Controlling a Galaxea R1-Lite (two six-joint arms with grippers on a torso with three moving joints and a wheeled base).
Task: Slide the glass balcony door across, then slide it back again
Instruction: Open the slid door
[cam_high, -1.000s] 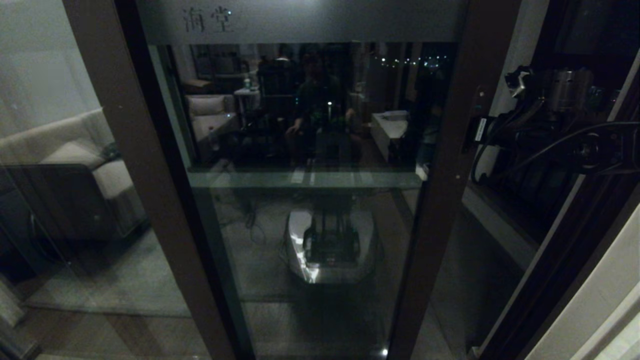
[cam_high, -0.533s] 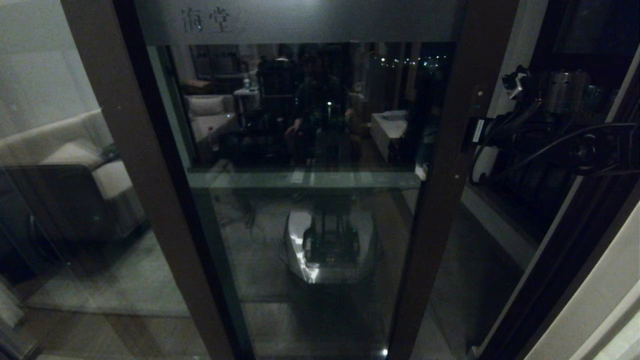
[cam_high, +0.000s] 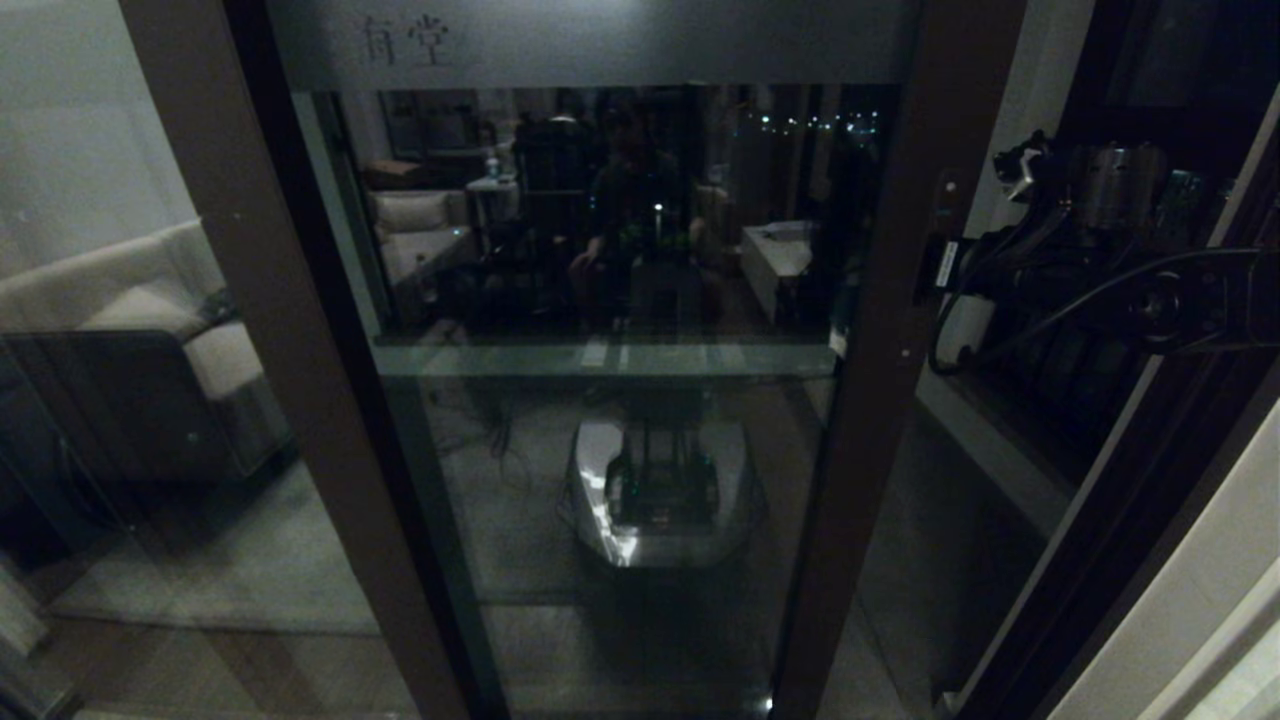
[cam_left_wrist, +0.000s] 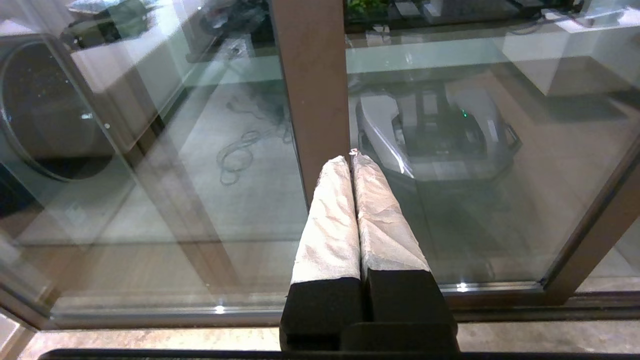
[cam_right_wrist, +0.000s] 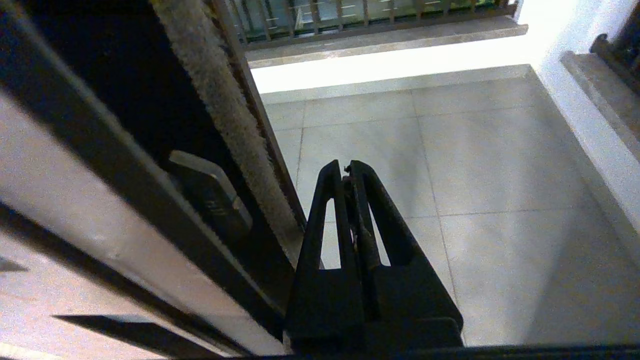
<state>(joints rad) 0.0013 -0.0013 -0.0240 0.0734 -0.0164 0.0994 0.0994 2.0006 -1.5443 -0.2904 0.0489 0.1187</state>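
Note:
The glass balcony door fills the head view, its dark brown right stile carrying small silver screws. My right arm reaches in from the right, with its end against that stile's outer edge. In the right wrist view my right gripper is shut on nothing, right beside the door's edge with its brush seal and a recessed dark handle plate. My left gripper, its fingers wrapped in white, is shut and empty, low in front of the door's other brown stile.
An open gap to the right of the stile shows the tiled balcony floor, a railing and a white wall ledge. The outer door frame runs at the right. The door's bottom track lies below the left gripper.
The door's right stile and the lettering on the glass have shifted a little to the left, and my right arm has followed it leftward. The gap on the right is slightly wider.

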